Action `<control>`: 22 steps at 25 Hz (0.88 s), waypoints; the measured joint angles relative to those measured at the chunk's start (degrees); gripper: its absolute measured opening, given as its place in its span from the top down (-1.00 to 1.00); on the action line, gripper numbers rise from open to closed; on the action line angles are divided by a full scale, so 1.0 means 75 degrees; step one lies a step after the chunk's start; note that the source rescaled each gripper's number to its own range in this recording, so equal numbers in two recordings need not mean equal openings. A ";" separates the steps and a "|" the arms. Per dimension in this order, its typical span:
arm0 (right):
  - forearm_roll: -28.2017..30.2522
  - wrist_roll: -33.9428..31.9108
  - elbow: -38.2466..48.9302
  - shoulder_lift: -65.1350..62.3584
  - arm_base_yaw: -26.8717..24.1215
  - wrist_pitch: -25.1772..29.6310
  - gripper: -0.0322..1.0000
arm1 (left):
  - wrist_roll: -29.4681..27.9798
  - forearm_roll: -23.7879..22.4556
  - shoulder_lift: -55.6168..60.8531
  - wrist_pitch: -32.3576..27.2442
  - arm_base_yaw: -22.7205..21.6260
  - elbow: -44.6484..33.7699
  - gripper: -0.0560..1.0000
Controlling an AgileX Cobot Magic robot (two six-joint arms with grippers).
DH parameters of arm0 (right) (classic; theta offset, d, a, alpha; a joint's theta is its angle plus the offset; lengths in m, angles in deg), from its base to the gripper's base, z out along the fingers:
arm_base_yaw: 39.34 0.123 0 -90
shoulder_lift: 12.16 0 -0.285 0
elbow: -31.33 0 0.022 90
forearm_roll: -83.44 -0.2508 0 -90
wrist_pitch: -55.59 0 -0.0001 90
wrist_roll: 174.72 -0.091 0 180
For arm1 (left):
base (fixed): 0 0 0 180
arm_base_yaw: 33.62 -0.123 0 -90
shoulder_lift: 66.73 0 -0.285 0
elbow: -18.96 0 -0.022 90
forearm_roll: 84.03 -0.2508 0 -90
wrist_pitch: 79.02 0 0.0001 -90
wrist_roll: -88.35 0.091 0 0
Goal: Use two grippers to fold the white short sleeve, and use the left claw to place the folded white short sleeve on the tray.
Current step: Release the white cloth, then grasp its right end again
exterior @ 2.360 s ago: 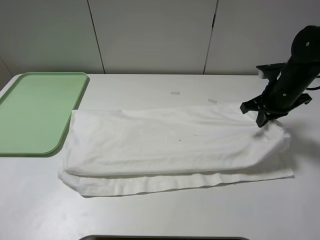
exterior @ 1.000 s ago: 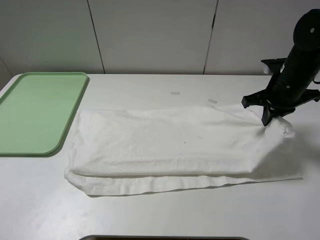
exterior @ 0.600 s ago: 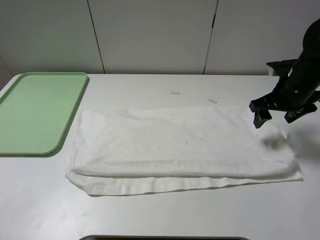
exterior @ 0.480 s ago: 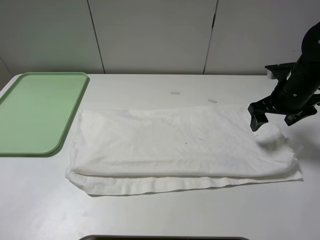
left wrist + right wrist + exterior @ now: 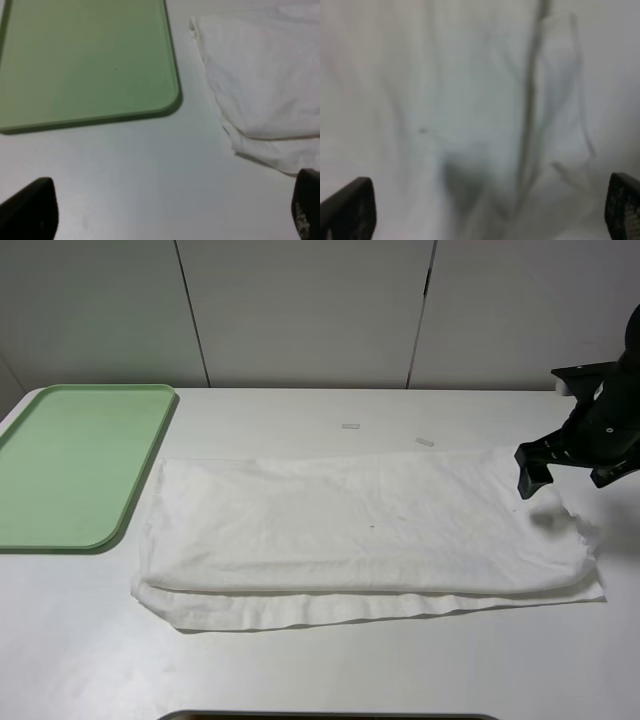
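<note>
Though folded oblong, white short sleeve (image 5: 370, 525) wrinkly; tray (image 5: 70, 460) smooth

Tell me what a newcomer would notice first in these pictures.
The white shirt, folded into a long wrinkled band, fills the middle of the table. A light green tray lies just off its left end, apart from it. At the shirt's right end a black right arm hangs over the cloth with its jaws open, holding nothing.
</note>
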 joint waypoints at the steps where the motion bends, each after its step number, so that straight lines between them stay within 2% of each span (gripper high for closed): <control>1: 0.0007 -0.0006 0.0000 0.0000 -0.0138 -0.0041 -1.00 | 0.0000 0.0000 0.0000 0.0000 0.0000 0.0000 -0.86; 3: -0.0093 -0.0006 0.0000 0.0000 -0.0468 -0.0216 -1.00 | 0.0000 0.0000 0.0000 0.0000 0.0000 0.0000 -0.86; 7: -0.0844 0.0246 0.0003 0.0114 -0.1015 -0.0291 -1.00 | 0.0000 0.0000 0.0000 0.0000 0.0000 0.0000 -0.86; 13: -0.2095 0.1199 0.0108 0.0553 -0.1144 -0.0249 -1.00 | 0.0000 0.0000 0.0000 0.0000 0.0000 0.0000 -0.86; 22: -0.2953 0.1749 0.0144 0.1225 -0.1168 -0.0231 -1.00 | 0.0000 0.0000 0.0000 0.0000 0.0000 0.0000 -0.86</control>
